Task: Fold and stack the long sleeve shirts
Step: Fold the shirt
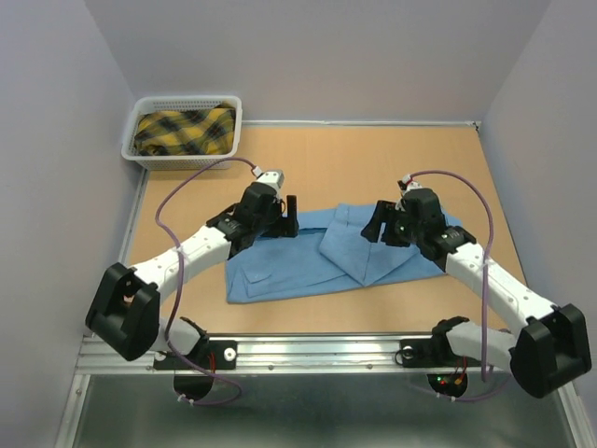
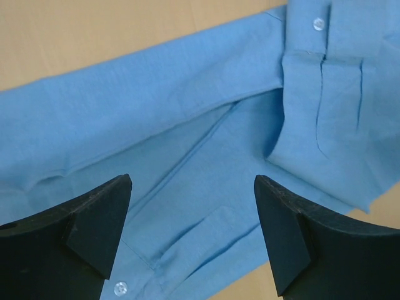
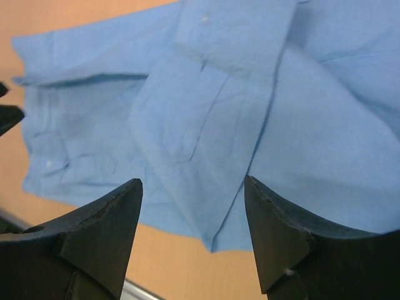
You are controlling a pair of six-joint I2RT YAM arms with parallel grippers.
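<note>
Shirt: light blue shirt [image 1: 298,266] lies mid-desk, long axis left to right.
My left pincer [image 2: 192,180]: released, empty, over its far edge.
My right pincer [image 3: 194,180]: released, empty, nearer the folded sleeve [image 3: 206,137].

1. The left arm [image 1: 191,250] rises from its base at the near left and slants up and to the right, toward the middle.
2. The left gripper [image 1: 287,217] points to the right. In its wrist view, the left gripper [image 2: 190,187] has its jaws spread wide.
3. The right arm [image 1: 494,280] rises from the near right and slants up and to the left.
4. The right gripper [image 1: 381,227] points left and slightly downward. Its wrist view shows the right gripper [image 3: 192,187] with its jaws parted.
5. The two grippers face each other at about the same height, near each other but not touching.
</note>
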